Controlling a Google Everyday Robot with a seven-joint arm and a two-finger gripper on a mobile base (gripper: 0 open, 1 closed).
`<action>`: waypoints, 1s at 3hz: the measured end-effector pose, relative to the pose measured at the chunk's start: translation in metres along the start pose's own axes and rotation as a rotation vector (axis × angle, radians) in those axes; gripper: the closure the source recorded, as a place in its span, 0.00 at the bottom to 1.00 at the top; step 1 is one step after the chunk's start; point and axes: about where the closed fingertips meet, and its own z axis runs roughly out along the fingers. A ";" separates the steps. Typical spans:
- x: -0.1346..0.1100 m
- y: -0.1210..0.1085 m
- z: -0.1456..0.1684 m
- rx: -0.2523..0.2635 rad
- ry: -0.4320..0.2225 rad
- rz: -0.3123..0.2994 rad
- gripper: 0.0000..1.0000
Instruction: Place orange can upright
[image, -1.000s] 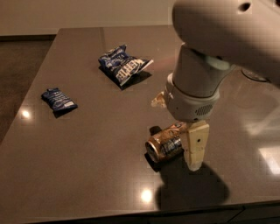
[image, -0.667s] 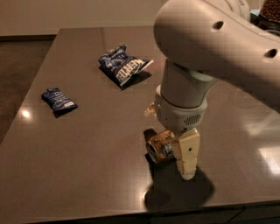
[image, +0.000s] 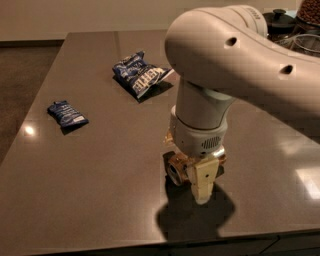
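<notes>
The gripper (image: 199, 184), closing around the orange can (image: 178, 172) (still sideways), has drifted slightly left.

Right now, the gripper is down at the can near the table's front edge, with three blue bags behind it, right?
No: the camera view shows two blue bags, a large bag and a small bag. The gripper is down at the can near the table's front edge.

You're seeing your cream gripper (image: 196, 181) closing around the orange-gold, silver-ended can (image: 178, 170) over the glossy brown table (image: 95, 195); a blue, white-lettered bag (image: 140, 75) and a small blue bag (image: 66, 113) are showing behind.
</notes>
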 end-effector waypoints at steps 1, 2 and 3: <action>0.005 -0.002 0.003 -0.003 0.003 0.020 0.41; 0.020 -0.008 -0.009 0.024 -0.002 0.089 0.72; 0.040 -0.021 -0.046 0.097 -0.091 0.198 0.96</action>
